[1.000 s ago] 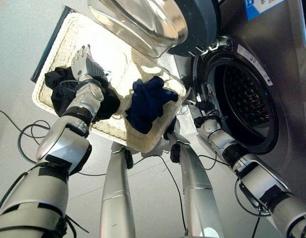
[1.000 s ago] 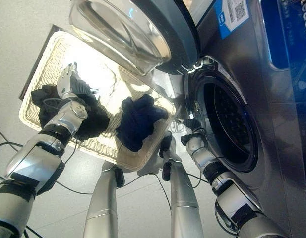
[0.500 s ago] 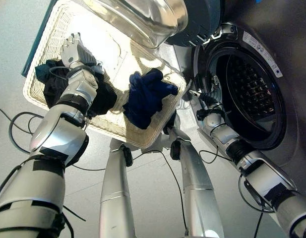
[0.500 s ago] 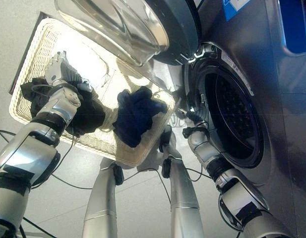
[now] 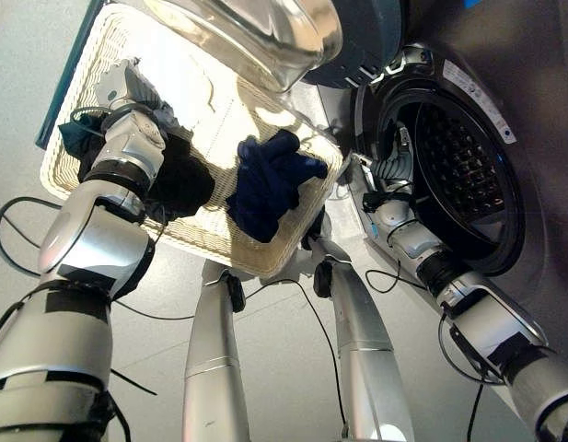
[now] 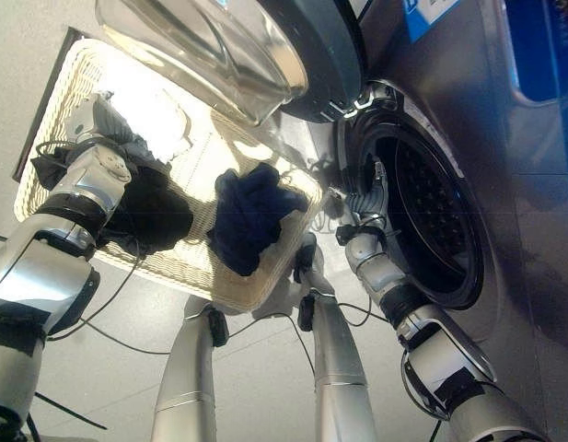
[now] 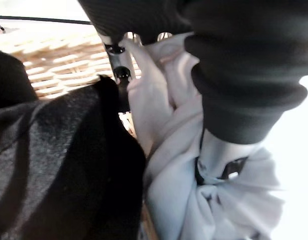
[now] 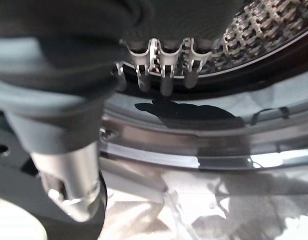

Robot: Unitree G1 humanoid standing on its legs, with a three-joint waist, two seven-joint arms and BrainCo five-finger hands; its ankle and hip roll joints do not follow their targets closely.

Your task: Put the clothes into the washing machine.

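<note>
Left hand [image 5: 127, 97] down in the far left part of the wicker laundry basket [image 5: 219, 249], on the floor to the left of the washing machine [image 6: 504, 166]. In its wrist view, fingers [image 7: 144, 95] and thumb pushed into a white garment [image 7: 213, 215], cloth bunched around them, so curled on it as far as can be seen. Black garment [image 5: 178, 180] just beside the white one, touching it, under the left wrist and forearm. Dark blue garment [image 5: 270, 184] in the near right part of the basket, apart from the black one, inside the right rim.

Right hand [image 6: 366, 198] at the left edge of the round opening of the machine, at the door seal [image 8: 193, 145]. Fingers [image 8: 166, 80] straight in a row, pointing toward the perforated steel drum [image 5: 458, 180], with nothing held. Whether the fingertips touch the seal cannot be told.

Round glass door [image 5: 256, 37] swung wide open, above the basket at the far side. No garment visible inside the drum; all three pieces in the basket.
</note>
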